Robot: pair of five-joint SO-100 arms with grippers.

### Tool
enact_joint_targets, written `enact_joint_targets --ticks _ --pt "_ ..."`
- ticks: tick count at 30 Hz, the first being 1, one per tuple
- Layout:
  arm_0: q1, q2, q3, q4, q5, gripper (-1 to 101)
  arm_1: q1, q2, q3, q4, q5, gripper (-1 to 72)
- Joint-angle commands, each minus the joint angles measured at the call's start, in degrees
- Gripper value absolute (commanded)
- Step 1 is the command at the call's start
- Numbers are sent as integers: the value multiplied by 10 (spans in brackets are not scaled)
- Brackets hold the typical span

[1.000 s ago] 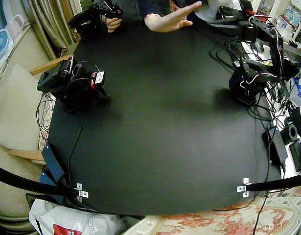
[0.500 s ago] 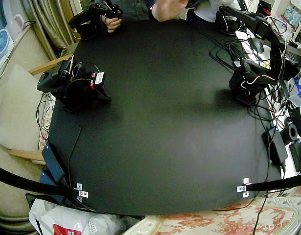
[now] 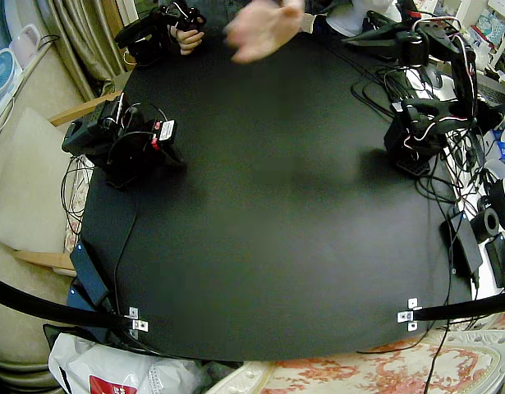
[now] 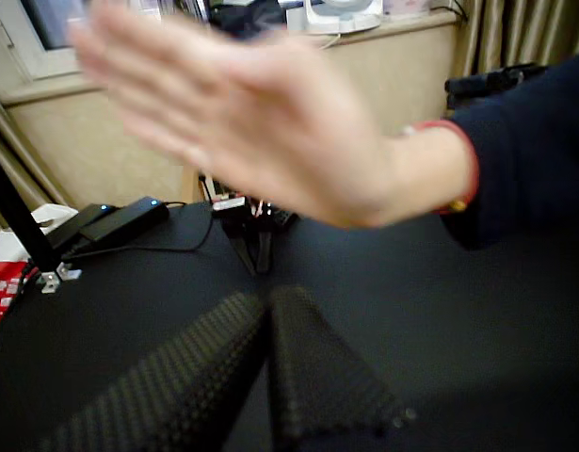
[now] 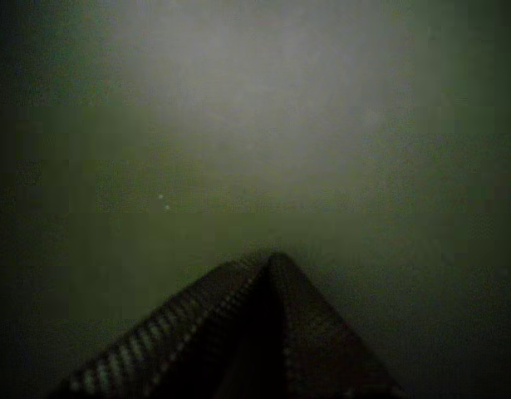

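A big black table (image 3: 277,246) is seen, and nothing is laid on its bare middle. The right arm (image 3: 121,139) is folded low at one edge of the table. The left arm (image 3: 437,49) is lifted high at the other edge, and its front part is stretched out over the far end of the table. A person's hand (image 3: 264,29) is held out open in the air over that far end, well above the top. It is blurred. A dark blue sleeve (image 4: 524,141) with a red cuff is seen behind it.

The left gripper (image 4: 267,299) is pointed across the table, and the person's hand is the nearest thing to it. In a wrist view the hand is seen above and past the tips, and it is not touched. The jaws are pressed together and nothing is held between them. The right gripper (image 5: 267,259) is pointed down at the dark table top. Its jaws are closed tight too, and nothing is gripped.

No grasp is judged to be in hand. Only the right arm is judged to be parked, and the left arm and the hand look busy. Before anything could be picked up, the jaws would have to be opened first, and the right arm would have to be unfolded.
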State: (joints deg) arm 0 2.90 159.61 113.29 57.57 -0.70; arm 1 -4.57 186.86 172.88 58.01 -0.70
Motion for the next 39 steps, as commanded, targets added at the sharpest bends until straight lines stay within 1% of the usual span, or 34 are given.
enact_joint_targets --ticks 1,2,3,4,5,6,9,10,11,13,14,16,17,18,20,21,23,25,29,35,39 --pt "8 259 209 -180 62 0 -5 7 -6 6 -5 -5" --pt "7 251 193 -202 83 0 -2 7 -6 6 -6 -5" --pt "13 243 186 -198 98 0 0 7 -6 5 -6 -5" --pt "25 229 171 -169 117 0 1 7 -6 5 -6 -5" --pt "40 229 170 -156 142 0 1 7 -6 5 -6 -5" --pt "69 237 184 -154 183 0 1 7 -6 5 -6 -5" --pt "115 259 226 -142 244 0 -2 7 -6 5 -6 -5" --pt "105 259 226 -138 222 0 -4 7 -6 6 -5 -5" --pt "48 256 214 -152 148 0 -4 7 -6 6 -4 -5" --pt "-42 231 189 -152 43 0 -5 7 -6 6 -4 -5" --pt "-58 210 176 -144 32 0 -5 7 -6 6 -4 -5" --pt "-96 159 142 -60 -60 0 -5 7 -6 6 -4 -5" --pt "-95 161 163 -42 -102 0 -5 7 -6 6 -4 -5" --pt "-76 189 195 -59 -88 0 -5 7 -6 6 -4 -5" --pt "-30 260 258 -86 -32 0 -6 7 -6 6 -4 -5" --pt "-8 260 266 -61 -22 0 -6 7 -6 6 -4 -5" --pt "21 260 295 -56 -7 0 -4 7 -6 6 -4 -5" --pt "35 260 330 -54 -10 0 -4 7 -6 6 -2 -5" --pt "37 260 412 -54 -20 0 -2 7 -6 6 1 -5" --pt "6 260 558 -35 -35 0 -1 7 -6 6 4 -5" --pt "-17 261 624 -68 -34 0 -1 7 -6 6 4 -5"
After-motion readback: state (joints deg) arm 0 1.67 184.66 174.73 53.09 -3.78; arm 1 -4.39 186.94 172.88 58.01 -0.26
